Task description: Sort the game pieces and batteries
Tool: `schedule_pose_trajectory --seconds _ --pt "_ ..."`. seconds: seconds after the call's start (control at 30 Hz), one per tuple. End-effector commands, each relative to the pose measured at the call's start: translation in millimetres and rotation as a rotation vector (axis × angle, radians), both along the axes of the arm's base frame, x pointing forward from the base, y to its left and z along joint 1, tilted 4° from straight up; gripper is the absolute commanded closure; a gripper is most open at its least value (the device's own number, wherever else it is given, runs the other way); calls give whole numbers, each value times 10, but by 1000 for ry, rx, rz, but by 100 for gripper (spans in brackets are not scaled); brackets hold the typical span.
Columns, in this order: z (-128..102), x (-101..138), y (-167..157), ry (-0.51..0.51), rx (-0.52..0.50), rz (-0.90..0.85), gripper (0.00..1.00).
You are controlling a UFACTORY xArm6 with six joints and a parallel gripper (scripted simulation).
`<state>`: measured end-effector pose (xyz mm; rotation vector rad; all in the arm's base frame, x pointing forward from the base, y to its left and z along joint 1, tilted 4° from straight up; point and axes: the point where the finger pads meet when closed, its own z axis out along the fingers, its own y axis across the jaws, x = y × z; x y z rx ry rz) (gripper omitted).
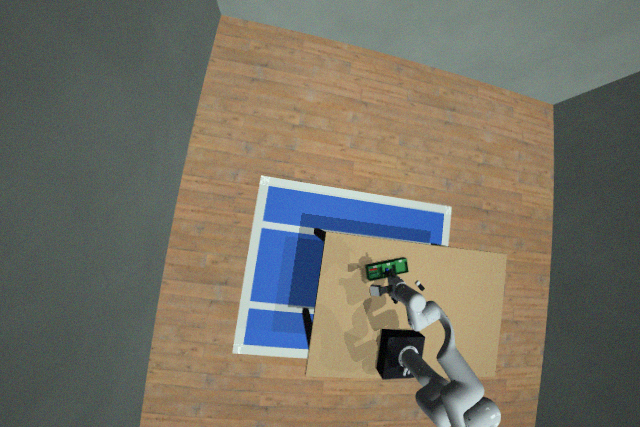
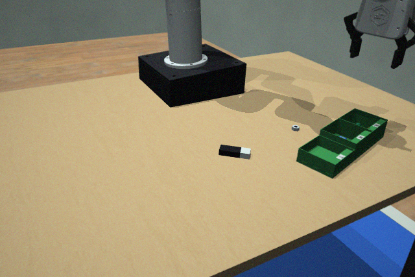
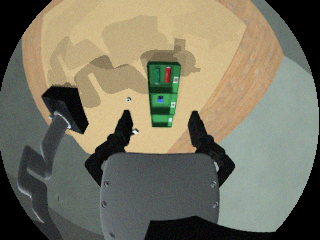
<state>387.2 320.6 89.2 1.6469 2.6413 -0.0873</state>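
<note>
A green row of three joined bins [image 2: 343,141] stands near the table's right edge; it also shows from above [image 1: 387,268] and in the wrist view [image 3: 163,95]. Each bin has a small white label, too small to read. A small blue piece [image 2: 342,137] [image 3: 160,99] lies in the middle bin. A red thing [image 3: 168,74] lies in the far bin. The near bin [image 2: 323,154] looks empty. My gripper [image 2: 374,58] hangs high above the bins, open and empty; in the wrist view its fingers stand wide apart over the near end of the row.
A black stick with a white end [image 2: 235,151] lies on the table left of the bins. A small grey nut [image 2: 295,128] lies between it and the bins. The arm's black base [image 2: 191,78] stands at the back. The table edge runs close in front of the bins.
</note>
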Motion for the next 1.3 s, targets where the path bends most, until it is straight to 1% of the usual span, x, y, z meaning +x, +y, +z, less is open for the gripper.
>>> schedule_pose_trajectory --seconds 0.0,0.07,0.13,0.2,1.27 --pt "141 10 16 -3 3 0 0" --pt "221 11 21 -3 3 0 0" --pt "221 11 21 -3 3 0 0" --pt "290 11 26 -3 3 0 0" --pt "290 11 25 -3 3 0 0"
